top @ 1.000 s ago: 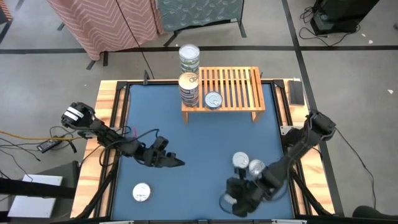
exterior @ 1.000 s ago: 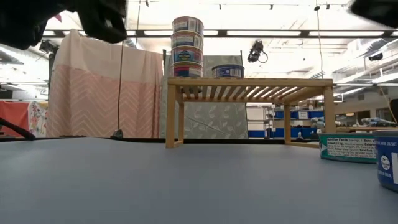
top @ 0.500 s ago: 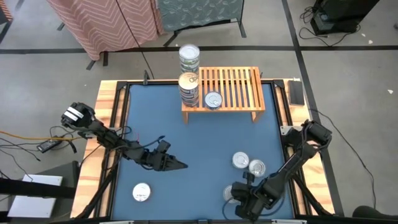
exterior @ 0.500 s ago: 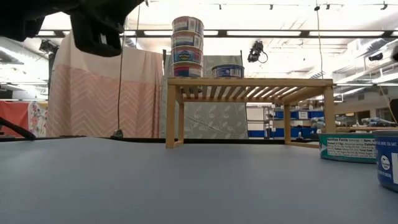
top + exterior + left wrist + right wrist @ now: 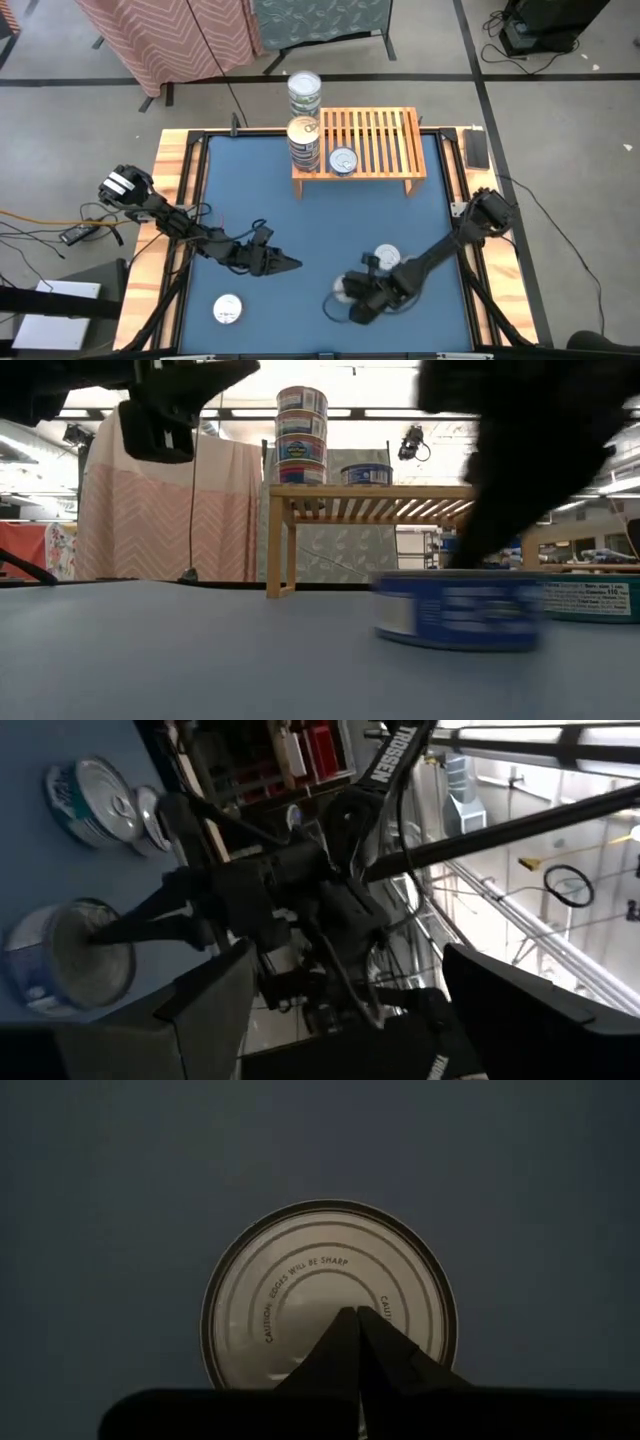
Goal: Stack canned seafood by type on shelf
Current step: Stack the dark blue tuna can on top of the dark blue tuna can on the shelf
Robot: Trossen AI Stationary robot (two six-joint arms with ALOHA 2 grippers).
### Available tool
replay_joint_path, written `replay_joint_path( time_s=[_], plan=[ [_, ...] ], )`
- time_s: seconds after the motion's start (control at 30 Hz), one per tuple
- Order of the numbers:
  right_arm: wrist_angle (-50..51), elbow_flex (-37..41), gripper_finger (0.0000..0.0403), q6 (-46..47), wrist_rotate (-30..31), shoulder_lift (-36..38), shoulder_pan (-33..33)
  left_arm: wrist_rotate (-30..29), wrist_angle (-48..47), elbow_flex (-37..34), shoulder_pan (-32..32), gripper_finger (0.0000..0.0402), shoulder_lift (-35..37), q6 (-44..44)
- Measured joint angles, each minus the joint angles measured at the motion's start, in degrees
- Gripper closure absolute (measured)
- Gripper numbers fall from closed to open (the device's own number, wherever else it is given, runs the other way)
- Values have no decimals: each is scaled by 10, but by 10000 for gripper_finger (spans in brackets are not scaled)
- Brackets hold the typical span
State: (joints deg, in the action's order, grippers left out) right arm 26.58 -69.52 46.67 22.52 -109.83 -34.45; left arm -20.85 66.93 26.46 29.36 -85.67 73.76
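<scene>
The light-wood shelf (image 5: 375, 138) stands at the table's far edge. Two stacks of tins (image 5: 304, 140) sit at its left end, and a single silver-topped tin (image 5: 343, 160) lies beside them. My right gripper (image 5: 352, 293) is shut, with its tips on a blue-labelled, silver-topped tin (image 5: 341, 289) near the table's middle front. Another tin (image 5: 386, 258) lies just to its right, partly under my right arm. One more tin (image 5: 228, 310) lies near the front left. My left gripper (image 5: 280, 263) hovers open left of centre, rolled on its side and holding nothing. My right gripper presses its shut fingertips (image 5: 345, 1330) down on the tin's flat silver lid (image 5: 300, 1290), close to the lid's middle. The fingers come from above, slanting in from the table's right. The tin stands flat on the blue table top (image 5: 460, 610).
A wooden frame (image 5: 170, 200) borders the blue table top. Bare blue surface lies between the shelf and the grippers. A dark flat object (image 5: 477, 148) rests on the frame's far right. In the low view a second tin (image 5: 590, 598) stands behind the pushed one. Cloth screens stand beyond the far edge.
My right gripper has moved from the front right toward the table's left and a little toward the far edge, fingers shut. The blue-labelled tin has slid along the table with it, staying flat. In the low view it has crossed from the right edge toward the middle.
</scene>
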Motion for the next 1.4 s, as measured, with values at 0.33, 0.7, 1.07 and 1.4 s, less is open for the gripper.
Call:
replay_joint_path(
  time_s=[0.33,0.7,1.07,1.4],
  plan=[
    [-95,-29,403,-121,91,52,19,37,-203,0,0,78,0,50],
    [-13,-4,403,46,145,68,-65,-30,-318,0,-1,78,-1,104],
    [-122,73,403,138,195,38,-114,-51,-170,21,3,78,-153,164],
    [-128,68,403,70,198,30,-81,93,-122,156,12,78,-199,-33]
  ],
)
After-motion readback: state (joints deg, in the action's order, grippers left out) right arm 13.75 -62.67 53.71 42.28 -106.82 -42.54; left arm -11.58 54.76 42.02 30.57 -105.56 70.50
